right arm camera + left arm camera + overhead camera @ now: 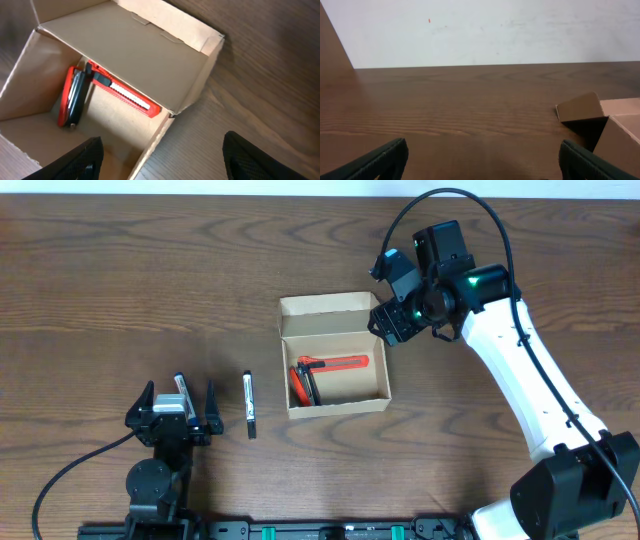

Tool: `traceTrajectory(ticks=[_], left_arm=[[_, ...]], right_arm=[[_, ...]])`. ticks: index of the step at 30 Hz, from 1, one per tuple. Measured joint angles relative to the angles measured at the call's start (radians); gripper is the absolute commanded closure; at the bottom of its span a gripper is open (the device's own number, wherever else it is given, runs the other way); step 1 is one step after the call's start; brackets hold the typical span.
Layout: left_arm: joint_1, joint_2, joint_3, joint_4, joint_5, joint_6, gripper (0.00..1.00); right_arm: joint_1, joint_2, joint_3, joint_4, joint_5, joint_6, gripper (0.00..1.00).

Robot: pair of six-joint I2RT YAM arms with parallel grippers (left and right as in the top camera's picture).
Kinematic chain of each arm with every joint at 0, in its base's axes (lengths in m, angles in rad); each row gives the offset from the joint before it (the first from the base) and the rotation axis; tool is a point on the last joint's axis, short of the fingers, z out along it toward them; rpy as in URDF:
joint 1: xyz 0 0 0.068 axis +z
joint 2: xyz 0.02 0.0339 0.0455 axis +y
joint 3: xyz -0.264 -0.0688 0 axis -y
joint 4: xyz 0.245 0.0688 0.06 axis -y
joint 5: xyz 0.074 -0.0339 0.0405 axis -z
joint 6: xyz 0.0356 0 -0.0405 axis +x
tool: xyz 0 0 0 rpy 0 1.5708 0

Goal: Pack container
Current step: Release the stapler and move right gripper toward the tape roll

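The container (336, 408), a small tan cardboard box, stands open at the table's middle with its lid flap (325, 317) up at the far side. Inside lie a red cutter (340, 363) and a red-and-black cutter (301, 383). The right wrist view shows the box wall (155, 140), the red cutter (127, 95) and the red-and-black one (71, 98). My right gripper (388, 320) is open and empty above the box's far right corner; it straddles the box's right wall (162, 157). My left gripper (180, 408) is open and empty at the near left. A box corner (600, 120) shows in the left wrist view.
A black and silver pen (249, 404) lies on the table between my left gripper and the box. A second pen-like item (183, 388) lies on the table beneath the left gripper. The table is dark wood (120, 280). A pale wall (480, 30) stands beyond the far edge.
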Motion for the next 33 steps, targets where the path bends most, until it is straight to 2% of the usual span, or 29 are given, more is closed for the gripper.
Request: traceTrajectory(ticks=[4, 7, 12, 15, 20, 23, 27, 33], left_arm=[[0.0, 0.0, 0.0, 0.0, 0.0, 0.0, 0.05], [0.0, 0.0, 0.0, 0.0, 0.0, 0.0, 0.05], [0.0, 0.0, 0.0, 0.0, 0.0, 0.0, 0.05], [0.0, 0.0, 0.0, 0.0, 0.002, 0.0, 0.05], [0.0, 0.0, 0.0, 0.0, 0.003, 0.0, 0.05], [0.0, 0.0, 0.0, -0.001, 0.003, 0.0, 0.05], [0.0, 0.0, 0.0, -0.001, 0.003, 0.0, 0.05], [0.0, 0.0, 0.0, -0.001, 0.003, 0.0, 0.05]], right_arm=[[-0.006, 0.0, 0.0, 0.04, 0.041, 0.076, 0.32], [-0.041, 0.0, 0.0, 0.075, 0.099, 0.211, 0.25], [-0.23, -0.004, 0.017, 0.044, 0.176, 0.494, 0.24], [-0.372, -0.006, 0.045, -0.029, 0.192, 0.589, 0.25], [-0.573, -0.016, 0.058, -0.208, 0.205, 0.659, 0.27], [-0.639, -0.017, 0.037, -0.243, 0.221, 0.678, 0.25], [-0.677, -0.023, -0.069, -0.207, 0.236, 0.686, 0.25], [-0.694, -0.023, -0.28, -0.06, 0.239, 0.68, 0.25]])
